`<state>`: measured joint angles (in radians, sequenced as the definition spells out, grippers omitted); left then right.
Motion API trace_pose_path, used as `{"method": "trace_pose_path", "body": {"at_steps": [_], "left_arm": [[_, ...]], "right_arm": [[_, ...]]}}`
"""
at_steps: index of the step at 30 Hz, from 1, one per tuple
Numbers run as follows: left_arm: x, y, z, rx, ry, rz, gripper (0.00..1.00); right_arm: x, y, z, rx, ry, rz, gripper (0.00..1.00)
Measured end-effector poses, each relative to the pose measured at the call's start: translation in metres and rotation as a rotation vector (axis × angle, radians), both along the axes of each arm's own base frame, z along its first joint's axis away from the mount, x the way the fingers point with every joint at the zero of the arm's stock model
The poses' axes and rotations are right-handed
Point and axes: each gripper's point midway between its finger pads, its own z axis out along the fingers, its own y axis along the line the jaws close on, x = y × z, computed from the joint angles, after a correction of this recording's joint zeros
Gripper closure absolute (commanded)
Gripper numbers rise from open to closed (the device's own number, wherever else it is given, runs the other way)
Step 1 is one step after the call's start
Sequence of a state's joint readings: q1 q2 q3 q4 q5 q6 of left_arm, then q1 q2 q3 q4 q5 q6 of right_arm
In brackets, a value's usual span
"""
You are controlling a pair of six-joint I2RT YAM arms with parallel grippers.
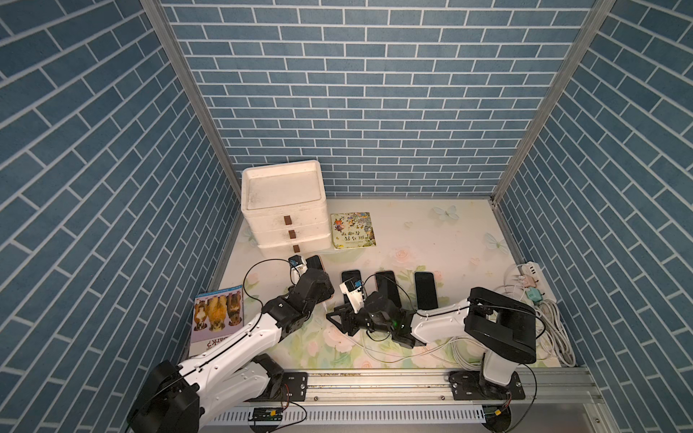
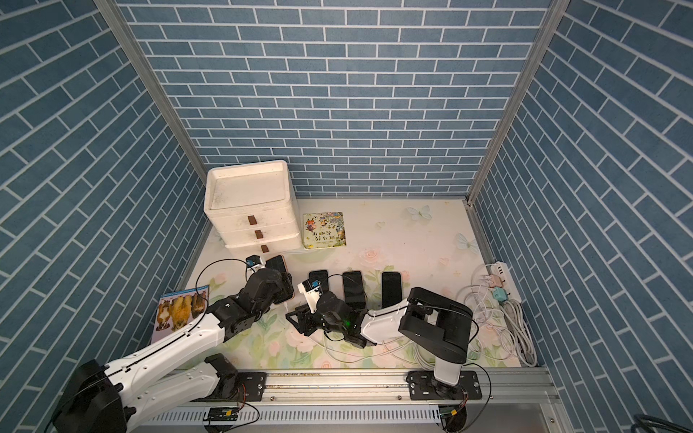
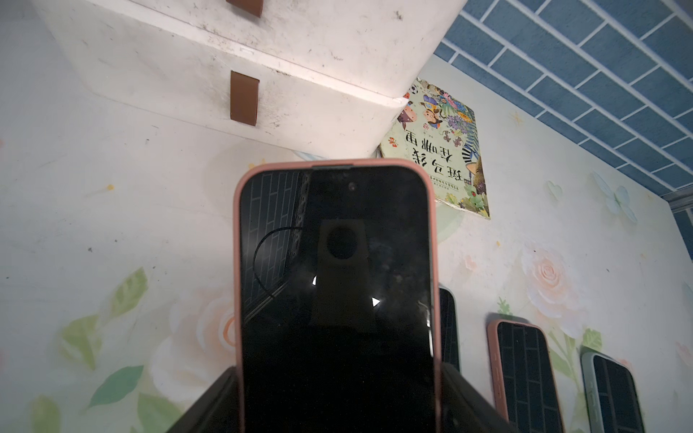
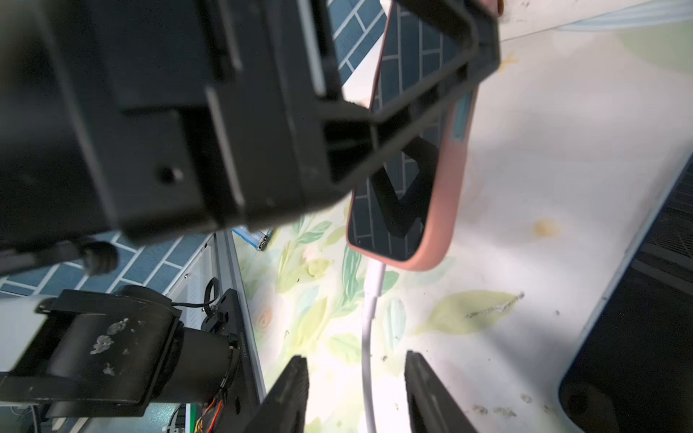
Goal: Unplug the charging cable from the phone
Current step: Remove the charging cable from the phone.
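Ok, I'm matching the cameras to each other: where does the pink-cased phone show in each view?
In both top views: the pink-cased phone is leftmost in the phone row, with only its far end showing.
Left wrist: it fills the picture's lower middle.
Right wrist: it slants through the upper middle, with the white cable at its end.
Shared landmark: the picture book beyond the phone. It is not in the right wrist view.

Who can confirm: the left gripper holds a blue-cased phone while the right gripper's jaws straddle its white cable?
Wrong colour: the phone in the left gripper is pink-cased, as the left wrist view shows. The right gripper does straddle its white cable.
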<state>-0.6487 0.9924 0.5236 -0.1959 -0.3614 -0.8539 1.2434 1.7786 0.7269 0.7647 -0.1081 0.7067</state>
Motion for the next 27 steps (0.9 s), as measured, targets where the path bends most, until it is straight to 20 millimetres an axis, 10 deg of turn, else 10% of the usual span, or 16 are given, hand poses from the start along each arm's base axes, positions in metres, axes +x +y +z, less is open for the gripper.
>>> {"method": "trace_pose_path", "body": {"at_steps": [27], "left_arm": [[-0.001, -0.001, 0.006, -0.031, -0.020, 0.004, 1.00]], "right_arm": [[-0.003, 0.006, -0.007, -0.026, 0.029, 0.020, 0.79]]}}
